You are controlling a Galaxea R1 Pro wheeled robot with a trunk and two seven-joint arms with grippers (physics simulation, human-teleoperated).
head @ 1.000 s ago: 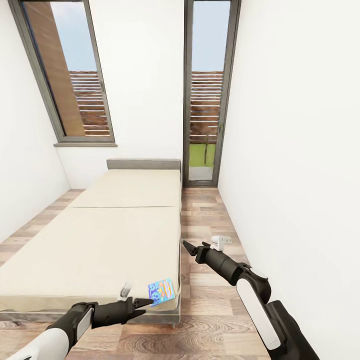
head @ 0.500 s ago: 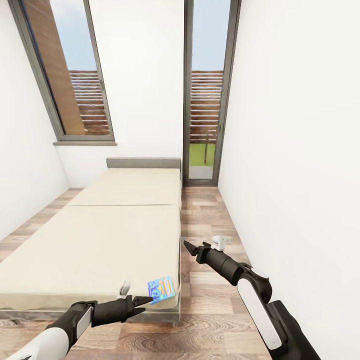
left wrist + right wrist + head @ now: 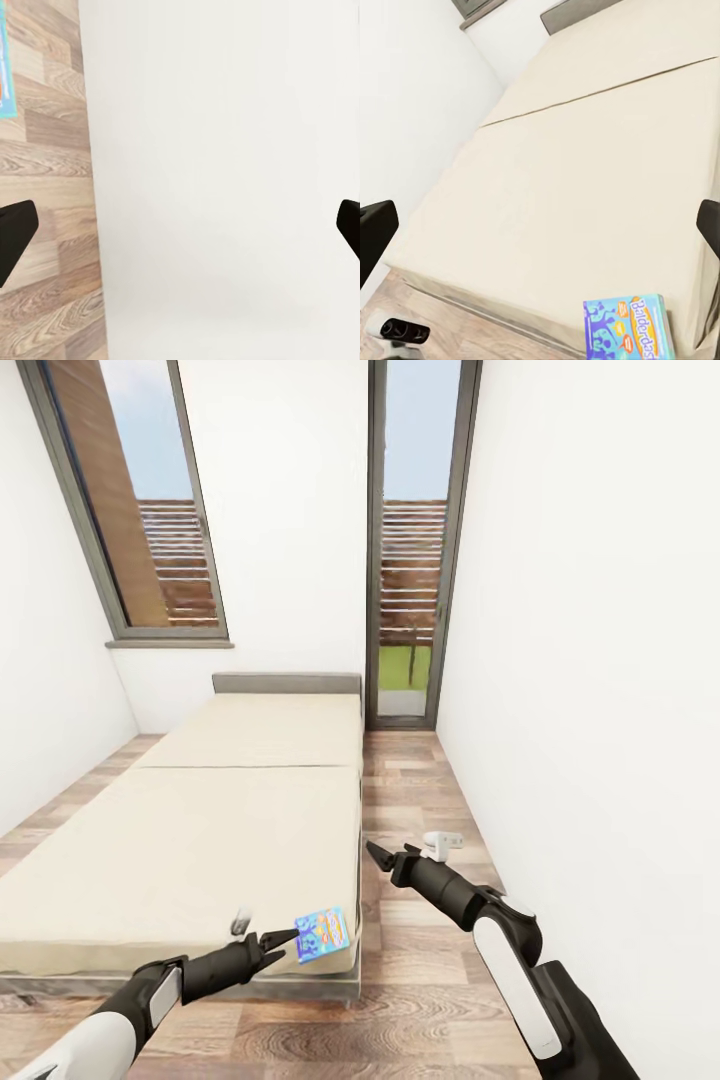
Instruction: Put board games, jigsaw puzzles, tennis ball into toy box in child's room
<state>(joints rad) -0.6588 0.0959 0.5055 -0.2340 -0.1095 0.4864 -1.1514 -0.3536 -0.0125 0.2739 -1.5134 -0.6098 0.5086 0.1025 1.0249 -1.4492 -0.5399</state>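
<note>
Nearest, the left gripper (image 3: pixel 283 939) reaches over the bed's near edge, tips just beside the board game (image 3: pixel 323 934) at its left side; whether they touch it I cannot tell. In the left wrist view its fingers (image 3: pixel 15 236) stand wide apart at the frame's sides, jaws spread, with floor planks and white wall between them and a sliver of the game's blue print at one corner. The game, small and mostly blue, lies flat at the near right corner of the bed (image 3: pixel 180 850), close to both mattress edges. Right of the bed a strip of plank floor (image 3: pixel 405 790) runs open to the far glass door (image 3: pixel 410 550). The right gripper (image 3: pixel 374 854) hangs over that strip, clear of the mattress edge and the right wall, holding nothing; its fingers (image 3: pixel 376 236) sit far apart, jaws spread. Beyond, bare mattress to the grey headboard (image 3: pixel 287 684), a window (image 3: pixel 135 500) above at left.
</note>
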